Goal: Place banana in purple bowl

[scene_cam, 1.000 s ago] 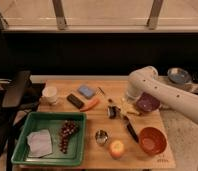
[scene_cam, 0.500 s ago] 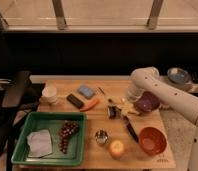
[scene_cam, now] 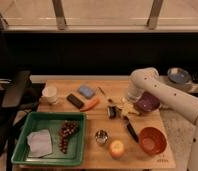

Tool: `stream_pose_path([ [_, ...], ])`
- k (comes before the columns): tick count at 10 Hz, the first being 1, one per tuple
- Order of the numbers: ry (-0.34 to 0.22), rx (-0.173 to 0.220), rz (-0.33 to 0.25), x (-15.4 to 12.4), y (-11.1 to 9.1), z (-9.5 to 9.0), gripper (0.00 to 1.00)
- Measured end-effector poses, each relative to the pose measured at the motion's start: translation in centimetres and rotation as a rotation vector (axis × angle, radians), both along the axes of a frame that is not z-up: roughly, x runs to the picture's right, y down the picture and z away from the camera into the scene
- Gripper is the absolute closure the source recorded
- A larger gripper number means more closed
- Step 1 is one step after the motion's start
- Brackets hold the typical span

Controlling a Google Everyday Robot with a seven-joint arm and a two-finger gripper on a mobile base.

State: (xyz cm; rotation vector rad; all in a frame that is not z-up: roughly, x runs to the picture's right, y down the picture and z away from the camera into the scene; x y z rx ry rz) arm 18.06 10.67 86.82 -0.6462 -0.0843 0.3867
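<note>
The purple bowl (scene_cam: 149,103) sits on the wooden table (scene_cam: 92,120) at the right, partly behind my white arm. The banana (scene_cam: 127,109) is a small pale shape just left of the bowl, low over the table. My gripper (scene_cam: 117,106) hangs from the arm's wrist right at the banana's left end, beside a small dark can (scene_cam: 111,112). I cannot tell whether the gripper touches the banana.
An orange bowl (scene_cam: 152,141) stands front right, with a black tool (scene_cam: 130,129) beside it. A metal cup (scene_cam: 101,136) and an orange fruit (scene_cam: 116,148) stand in front. A carrot (scene_cam: 90,104), dark bar (scene_cam: 75,100), blue sponge (scene_cam: 85,91) and white cup (scene_cam: 50,93) lie left. A green tray (scene_cam: 22,150) holds grapes.
My arm and gripper have shifted slightly lower and to the left, near the banana. Nothing else on the table has moved.
</note>
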Motion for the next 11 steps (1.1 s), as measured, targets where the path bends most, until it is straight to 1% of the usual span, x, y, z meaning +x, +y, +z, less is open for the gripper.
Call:
stream_pose_path([
  [1,0.006,-0.009,-0.004,0.2,1.0,0.7,0.20],
  [2,0.011,-0.016,-0.007,0.4,1.6,1.1,0.20],
  [5,0.033,-0.028,-0.030,0.8,2.0,1.5,0.20],
  [7,0.057,-0.025,-0.043,1.8,1.6,1.3,0.20],
  [9,0.072,-0.008,-0.053,2.1,0.2,0.1,0.20],
  [11,0.071,0.007,-0.059,2.0,-1.0,-1.0,0.20],
])
